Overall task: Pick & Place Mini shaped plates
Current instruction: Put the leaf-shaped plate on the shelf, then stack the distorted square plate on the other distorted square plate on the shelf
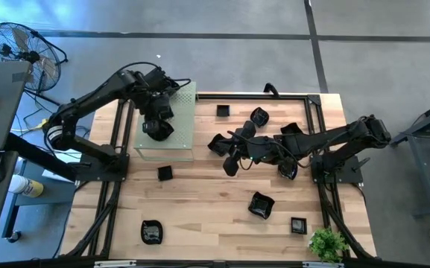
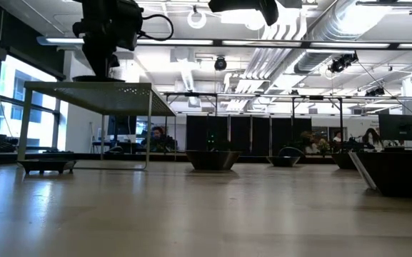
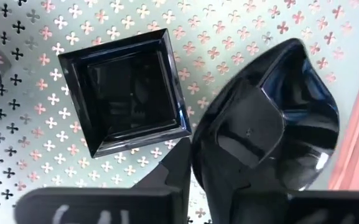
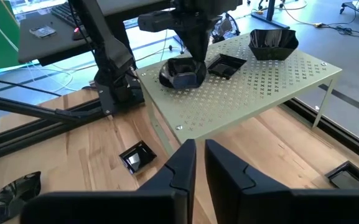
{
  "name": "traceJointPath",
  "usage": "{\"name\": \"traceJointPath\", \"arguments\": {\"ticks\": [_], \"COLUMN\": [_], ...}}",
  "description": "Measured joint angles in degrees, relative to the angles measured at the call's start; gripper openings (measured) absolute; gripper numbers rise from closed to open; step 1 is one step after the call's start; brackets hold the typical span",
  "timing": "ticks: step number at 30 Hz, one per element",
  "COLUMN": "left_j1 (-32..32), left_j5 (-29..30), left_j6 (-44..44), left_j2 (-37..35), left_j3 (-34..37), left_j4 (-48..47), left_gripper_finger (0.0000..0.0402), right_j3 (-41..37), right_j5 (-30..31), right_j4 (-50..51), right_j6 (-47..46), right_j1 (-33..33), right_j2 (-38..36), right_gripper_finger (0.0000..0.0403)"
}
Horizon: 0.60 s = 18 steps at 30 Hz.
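On the pale green perforated board (image 1: 183, 119) my left gripper (image 1: 157, 128) points down over a curved black plate (image 4: 182, 72), which rests on the board; its fingers stand on either side of the plate's wall. Beside it on the board lie a square plate (image 3: 124, 93) and a wavy-rimmed plate (image 4: 272, 42). My right gripper (image 4: 198, 163) hovers above the table's middle (image 1: 226, 149), aimed at the board, nearly shut and holding nothing. Several more black plates lie on the wooden table, among them a small square plate (image 1: 165, 173). My left gripper comes from above with one finger (image 3: 247, 127) inside the curved plate and the other (image 3: 173, 171) outside its wall (image 3: 199, 155). A thin strip of board shows between the outer finger and the wall. Whether the inner finger touches the plate, I cannot tell.
Loose plates lie at the far middle (image 1: 223, 111), near my right arm (image 1: 288, 170), and toward the near edge (image 1: 261, 205) (image 1: 152, 232). A small green plant (image 1: 326, 243) stands at the near right corner. The board stands on legs (image 2: 148, 128), raised above the table.
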State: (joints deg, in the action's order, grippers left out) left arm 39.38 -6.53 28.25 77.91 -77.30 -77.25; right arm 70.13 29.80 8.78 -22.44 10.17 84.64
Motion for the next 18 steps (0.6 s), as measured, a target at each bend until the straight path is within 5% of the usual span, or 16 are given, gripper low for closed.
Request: {"name": "traceJointPath", "arguments": {"ticks": [9,18], "left_j1": [-0.48,-4.65], "left_j5": [-2.02,-2.04], "left_j6": [-0.09,-0.17], "left_j2": [-0.02,-2.42], "left_j3": [0.00,0.04], "left_j4": [0.00,-1.67], "left_gripper_finger": [0.0070,0.0007], "right_j3": [0.00,0.00], "right_j5": [0.24,0.30], "right_j4": [0.00,0.18], "right_j6": [0.44,0.89], "right_j1": [0.00,0.00], "right_j2": [0.00,-0.02], "right_gripper_finger": [0.0032,0.0028]}}
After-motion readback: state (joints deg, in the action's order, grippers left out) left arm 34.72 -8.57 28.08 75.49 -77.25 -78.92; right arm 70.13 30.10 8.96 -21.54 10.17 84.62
